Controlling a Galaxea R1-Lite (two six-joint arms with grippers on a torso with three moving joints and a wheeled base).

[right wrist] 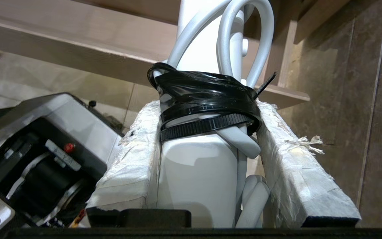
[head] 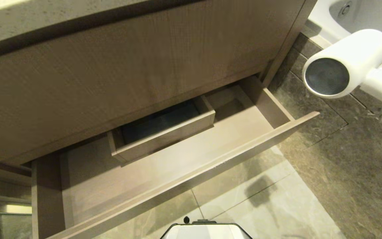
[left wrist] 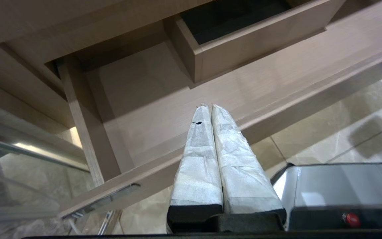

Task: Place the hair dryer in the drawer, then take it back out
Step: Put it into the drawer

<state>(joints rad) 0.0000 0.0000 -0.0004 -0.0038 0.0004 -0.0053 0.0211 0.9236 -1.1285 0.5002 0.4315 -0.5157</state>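
Holding the dryer (head: 347, 63) clear of the open drawer (head: 191, 172): carry-in step judged in hand, or the dryer just lifted out; which cannot be told.

Nearest, the right gripper (right wrist: 207, 146) is seen clenched on the dryer's white handle, its padded fingers (right wrist: 134, 159) pressed to either side, with the coiled cord (right wrist: 244, 39) bound against the handle by a black strap (right wrist: 204, 99). The left gripper (left wrist: 211, 113) is found parked low before the drawer front, fingers pressed together on nothing. Farther off, the drawer is pulled out and nothing is seen lying in it; a boxed cut-out (head: 164, 132) stands at its back. The dryer is held in the air beside the drawer's right end, over the floor tiles (head: 343, 172), its grey round end turned toward the head camera. If stowing, a move leftward over the drawer floor, ahead of the cut-out, is called for before lowering.
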